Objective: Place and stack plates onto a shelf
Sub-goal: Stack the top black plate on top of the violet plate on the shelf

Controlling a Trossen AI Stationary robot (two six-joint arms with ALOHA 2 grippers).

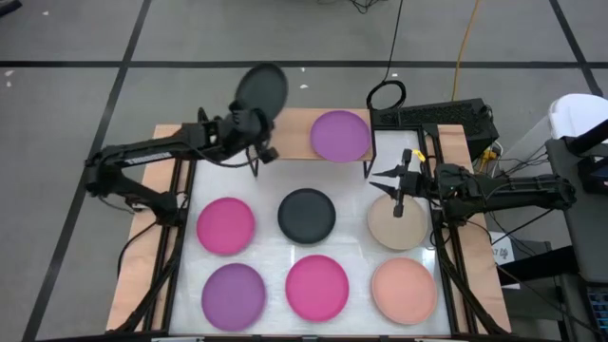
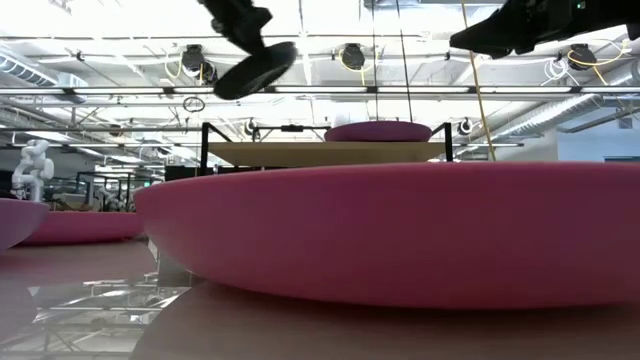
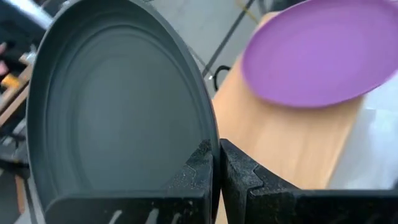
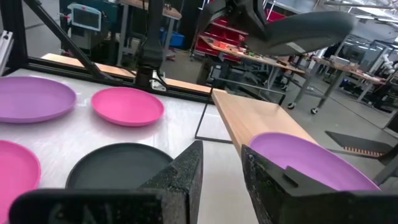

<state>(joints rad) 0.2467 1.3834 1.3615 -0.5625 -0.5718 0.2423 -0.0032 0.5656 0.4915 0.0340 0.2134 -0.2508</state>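
— What's the setting?
— A white desk [image 1: 261, 242] on grey floor; its far edge carries the shelf [image 1: 294, 133].
— And the plate?
— The left gripper [image 1: 255, 122], fingers clamped on its rim, holds a grey plate [image 1: 260, 90] tilted above the shelf; the right gripper [image 1: 397, 180], fingers apart, hovers over a beige plate [image 1: 397, 228].

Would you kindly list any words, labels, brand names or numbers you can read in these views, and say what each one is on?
No text can be read in any view.
The plates, such as the purple plate on the shelf and the dark grey plate held in the left pincer, bear no marking.
A white label by the table's right edge is too small to read.
A screen in the room behind is too blurred.
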